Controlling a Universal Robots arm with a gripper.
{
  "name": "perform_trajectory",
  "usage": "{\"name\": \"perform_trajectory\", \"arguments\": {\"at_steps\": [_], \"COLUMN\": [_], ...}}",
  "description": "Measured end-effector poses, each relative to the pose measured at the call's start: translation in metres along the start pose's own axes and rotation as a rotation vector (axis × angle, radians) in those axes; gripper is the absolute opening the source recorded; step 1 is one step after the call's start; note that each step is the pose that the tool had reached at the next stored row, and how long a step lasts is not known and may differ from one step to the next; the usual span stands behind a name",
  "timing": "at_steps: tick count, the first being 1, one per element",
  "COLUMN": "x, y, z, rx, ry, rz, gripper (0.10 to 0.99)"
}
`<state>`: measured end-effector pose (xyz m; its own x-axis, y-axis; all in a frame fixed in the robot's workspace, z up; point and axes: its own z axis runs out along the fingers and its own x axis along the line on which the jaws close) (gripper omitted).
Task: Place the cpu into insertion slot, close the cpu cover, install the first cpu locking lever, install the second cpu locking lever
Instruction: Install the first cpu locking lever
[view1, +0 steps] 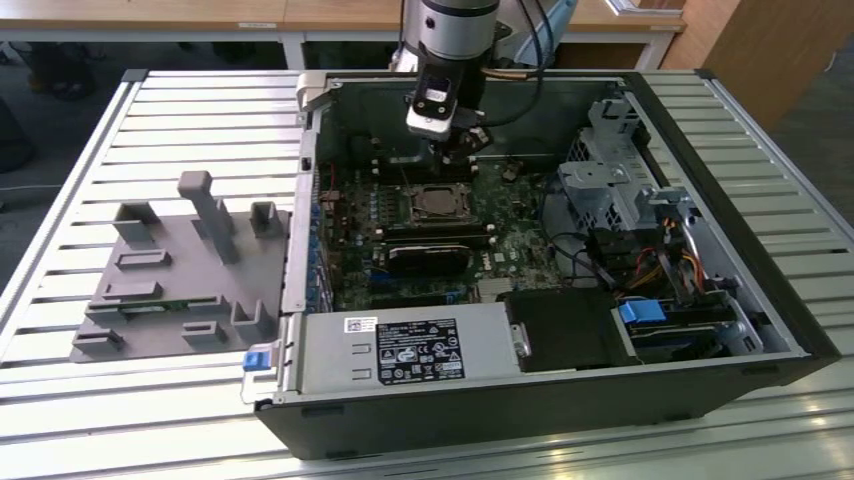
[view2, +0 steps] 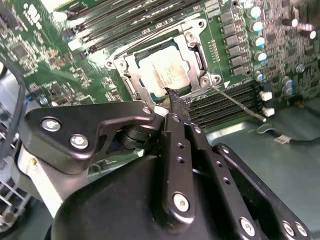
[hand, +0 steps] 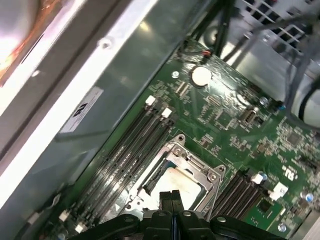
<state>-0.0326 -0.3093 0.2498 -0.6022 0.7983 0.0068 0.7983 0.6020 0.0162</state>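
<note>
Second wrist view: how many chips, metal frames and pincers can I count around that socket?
cpu: 1
cpu cover: 1
pincer: 1
Total: 3

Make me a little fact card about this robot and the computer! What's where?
place: open computer case on a slatted table
cpu: sits in place on the green board
cpu cover: lies down over the cpu, chip showing through its window
lever: thin metal rod jutting out from the cover's corner
gripper: shut, tips right at the cover's edge, holding nothing I can see
</note>
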Motion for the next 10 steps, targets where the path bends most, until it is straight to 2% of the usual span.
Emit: {"name": "perform_trajectory", "arguments": {"at_steps": [10], "x": [0.0], "y": [0.0], "z": [0.0001], "rx": [0.001], "ry": [0.003], "rz": [-0.183], "gripper": [0.106]}}
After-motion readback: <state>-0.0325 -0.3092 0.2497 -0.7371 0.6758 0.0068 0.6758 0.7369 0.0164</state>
